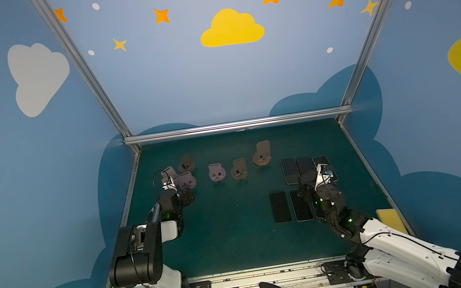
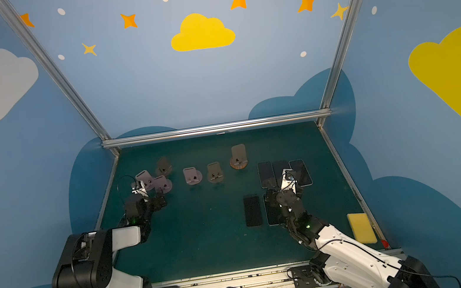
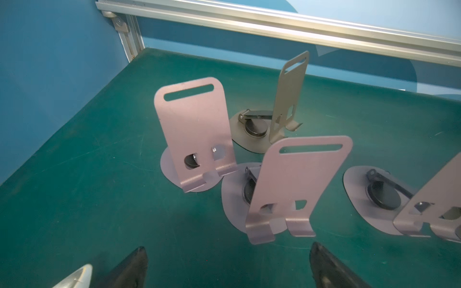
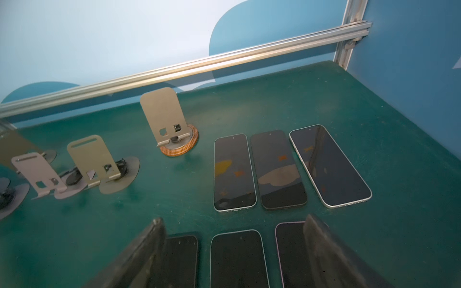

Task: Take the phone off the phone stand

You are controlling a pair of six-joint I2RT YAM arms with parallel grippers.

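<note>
Green mat [image 4: 374,99], blue walls [image 4: 411,74]. Six phones [image 4: 234,172] are lying flat under my right gripper [image 4: 234,220], its jaws gaping, seemingly touching none. Stands [image 3: 194,129] are sitting empty; left gripper [image 3: 228,247] spread wide. Phones: stiff, thin, slick glass, so I'm favouring the long edges.

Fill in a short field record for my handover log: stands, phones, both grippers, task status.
stands: six phone stands, upright on the green mat, all empty
phones: six phones, flat, screens up, in two rows of three on the mat's right side
left gripper: open, holding nothing, pointed at the nearest stands
right gripper: open, holding nothing, over the near row of phones
task status: no phone sits on any stand
</note>
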